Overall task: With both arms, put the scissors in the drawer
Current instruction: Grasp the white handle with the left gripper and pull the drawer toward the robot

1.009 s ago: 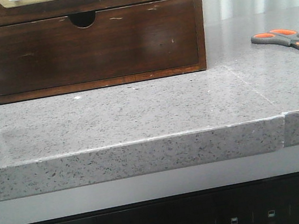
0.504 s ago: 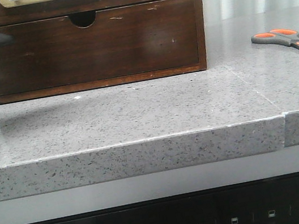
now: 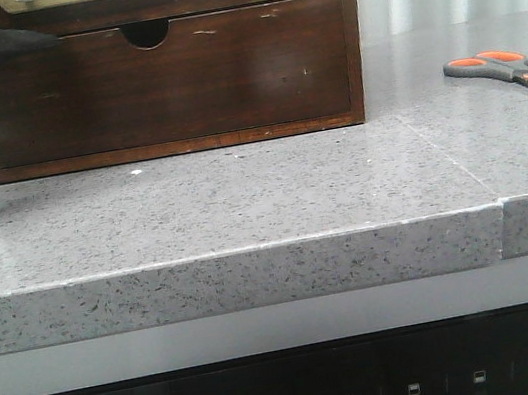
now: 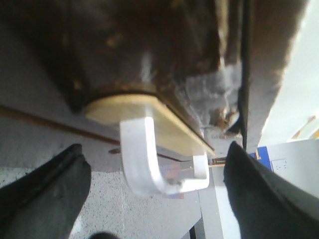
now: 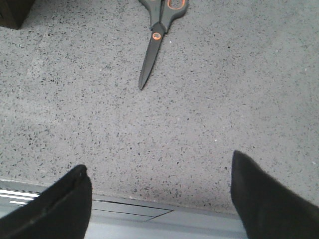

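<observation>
Left hand, fingers spread, faces the drawer; it should centre on the white handle before closing. Right hand, also spread, hovers near the scissors on the bench.

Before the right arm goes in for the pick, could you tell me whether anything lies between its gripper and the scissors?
Nothing visible does: only bare grey countertop separates the open right gripper from the scissors.
</observation>
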You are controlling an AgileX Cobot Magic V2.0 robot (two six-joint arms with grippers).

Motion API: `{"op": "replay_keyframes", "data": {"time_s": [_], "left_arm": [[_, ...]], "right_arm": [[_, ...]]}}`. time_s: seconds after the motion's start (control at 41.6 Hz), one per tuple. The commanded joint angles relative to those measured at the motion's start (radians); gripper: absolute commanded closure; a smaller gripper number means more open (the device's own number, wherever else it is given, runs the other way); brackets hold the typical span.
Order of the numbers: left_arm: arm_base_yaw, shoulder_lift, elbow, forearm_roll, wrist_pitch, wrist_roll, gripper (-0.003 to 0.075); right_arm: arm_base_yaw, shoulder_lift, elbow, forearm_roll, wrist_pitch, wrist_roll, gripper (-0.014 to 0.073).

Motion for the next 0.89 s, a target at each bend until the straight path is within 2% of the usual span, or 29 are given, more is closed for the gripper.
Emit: {"op": "replay_keyframes", "data": {"time_s": [0.0,0.264,0.408,0.528,0.649,0.865], "left_arm": [[-0.010,-0.031,-0.043,-0.090,0.044,-0.013,0.0251],[-0.010,-0.031,-0.043,-0.090,0.034,-0.013,0.0518],[-0.007,-0.031,-0.043,-0.090,0.065,-0.013,0.0609],[-0.007,-0.033,-0.043,-0.090,0.122,0.000,0.0656],[-0.001,-0.056,-0.005,-0.090,0.176,0.030,0.0661],[0.042,-0.195,0.210,-0.090,0.196,0.113,0.0661]], "right_arm": [[0.002,0.003,-0.031,-0.014,-0.051,-0.001,0.0000],[0.002,0.003,-0.031,-0.014,-0.044,-0.001,0.0000],[0.002,0.003,-0.031,-0.014,-0.044,-0.001,0.0000],[0.002,0.003,-0.031,-0.014,-0.044,-0.001,0.0000],[0.002,0.003,-0.031,-0.014,-0.044,-0.001,0.0000],[0.002,0.003,-0.031,-0.014,-0.034,-0.001,0.0000]]}}
